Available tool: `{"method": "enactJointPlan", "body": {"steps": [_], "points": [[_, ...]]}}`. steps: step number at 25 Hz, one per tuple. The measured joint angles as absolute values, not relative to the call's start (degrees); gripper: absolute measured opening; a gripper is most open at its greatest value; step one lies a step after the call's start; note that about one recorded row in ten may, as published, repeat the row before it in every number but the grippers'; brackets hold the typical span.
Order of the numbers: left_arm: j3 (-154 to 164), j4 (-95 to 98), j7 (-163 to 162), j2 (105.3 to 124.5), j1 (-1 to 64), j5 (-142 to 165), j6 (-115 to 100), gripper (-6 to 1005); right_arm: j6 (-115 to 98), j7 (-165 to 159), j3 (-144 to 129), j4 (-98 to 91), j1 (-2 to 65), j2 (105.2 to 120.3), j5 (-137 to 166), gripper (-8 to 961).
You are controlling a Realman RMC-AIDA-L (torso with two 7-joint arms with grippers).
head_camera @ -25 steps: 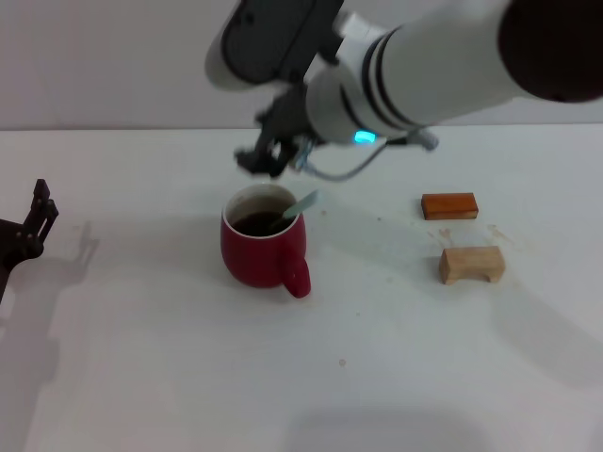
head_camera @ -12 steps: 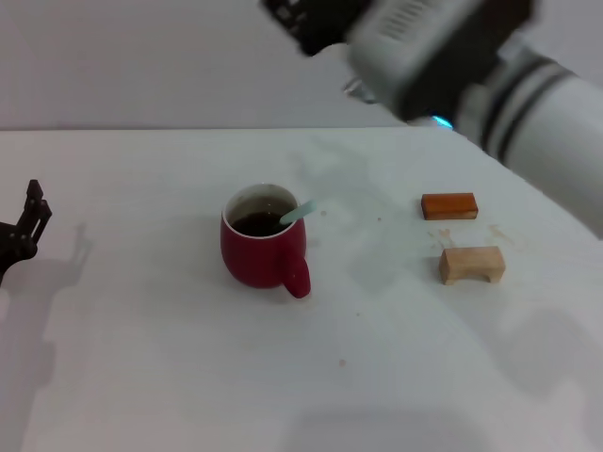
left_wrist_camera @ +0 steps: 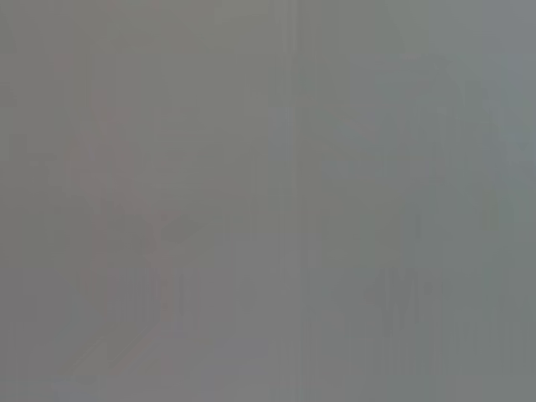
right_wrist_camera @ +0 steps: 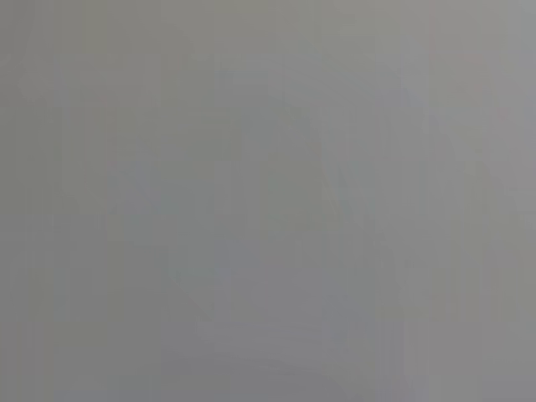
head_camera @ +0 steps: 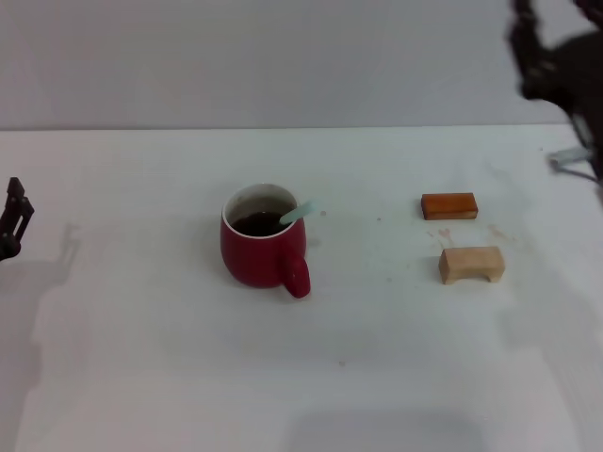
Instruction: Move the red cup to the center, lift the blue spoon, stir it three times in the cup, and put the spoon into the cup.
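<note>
The red cup (head_camera: 260,247) stands near the middle of the white table, handle toward the front right, with dark liquid inside. The blue spoon (head_camera: 300,213) rests in the cup, its pale handle leaning out over the right rim. My right gripper (head_camera: 556,66) is high at the far right, well away from the cup and holding nothing I can see. At the left edge, my left gripper (head_camera: 11,218) hangs just above the table. Both wrist views show only flat grey.
An orange-brown flat block (head_camera: 449,205) lies to the right of the cup, with a tan wooden block (head_camera: 471,265) just in front of it. The white table (head_camera: 188,377) spreads around them.
My right arm has pulled up and away from over the cup to the far upper right. The spoon stays in the cup. My left gripper has slid further left.
</note>
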State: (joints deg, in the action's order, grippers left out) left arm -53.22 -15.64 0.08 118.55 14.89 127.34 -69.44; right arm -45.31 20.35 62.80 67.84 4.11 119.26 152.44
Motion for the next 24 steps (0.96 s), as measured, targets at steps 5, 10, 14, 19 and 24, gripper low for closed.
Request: {"method": "enactJointPlan", "body": {"steps": [5,10,14,19,24], "points": [[-53.3,-15.6,0.1,118.48,14.8,127.3,-71.3,833,-52.8,20.3,61.1,60.6,1.5,119.24,143.0,497],[-54.7,-15.1,-1.5,118.45,14.5,127.3,-72.0,834,-59.9,20.2,58.5,52.3,0.9,119.24,135.6,586],[-54.8,-14.9,-2.8,118.37,14.1,127.3,-72.1,834,-64.5,18.1,57.1,48.1,0.9,119.18,131.0,705],[-54.8,-14.8,-2.9,118.37,14.1,127.4,-72.2,834,-71.2,15.6,55.4,45.6,-0.3,119.33,130.4,731],[-54.8,-15.0,-2.7,118.44,14.0,127.4,-72.3,834,-72.0,15.5,55.1,45.4,-0.6,119.22,130.3,731]]}}
